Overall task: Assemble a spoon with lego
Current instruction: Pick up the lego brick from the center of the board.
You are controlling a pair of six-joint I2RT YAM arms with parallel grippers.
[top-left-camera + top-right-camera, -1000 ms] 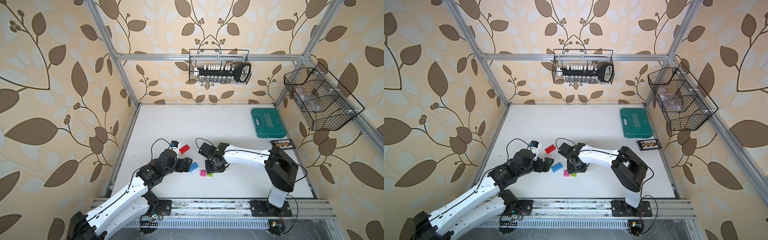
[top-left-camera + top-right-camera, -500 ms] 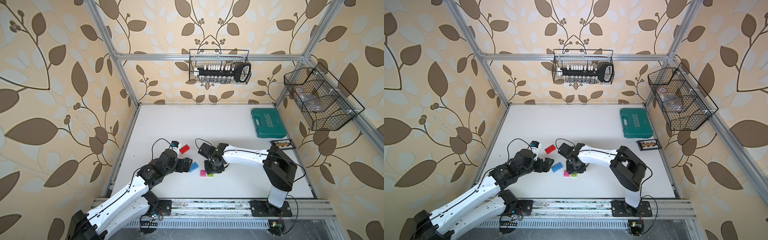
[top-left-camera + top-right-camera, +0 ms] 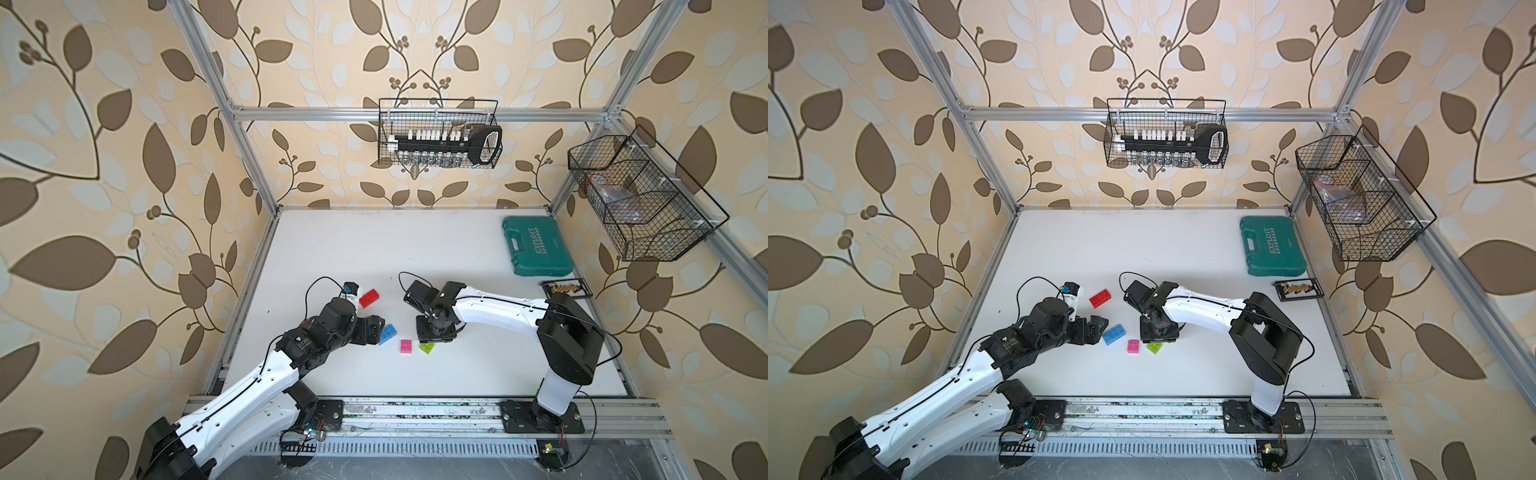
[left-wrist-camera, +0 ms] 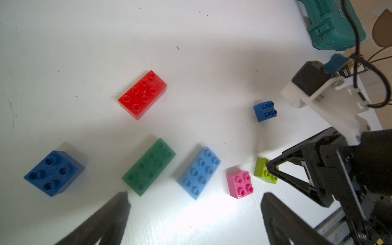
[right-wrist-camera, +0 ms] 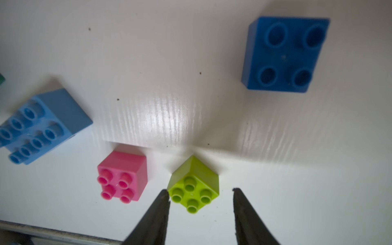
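1. L gripper (image 4: 195,205): fingers spread wide, nothing betw. them, close to green brick (image 4: 149,167) & light-blue brick (image 4: 199,172).
2. R gripper (image 5: 200,194): fingers partly apart, straddling lime brick (image 5: 194,186). One tip seems to touch its corner (hard to tell), clear gap on other side, so no grip.
3. Lego bricks all loose on white table (image 3: 374,249), studs up, none joined. Rough row: dark-blue brick (image 4: 54,172), green, light-blue, pink brick (image 5: 122,176), lime.
4. Red brick (image 4: 142,94) & second dark-blue brick (image 5: 284,55) lie apart from that row.
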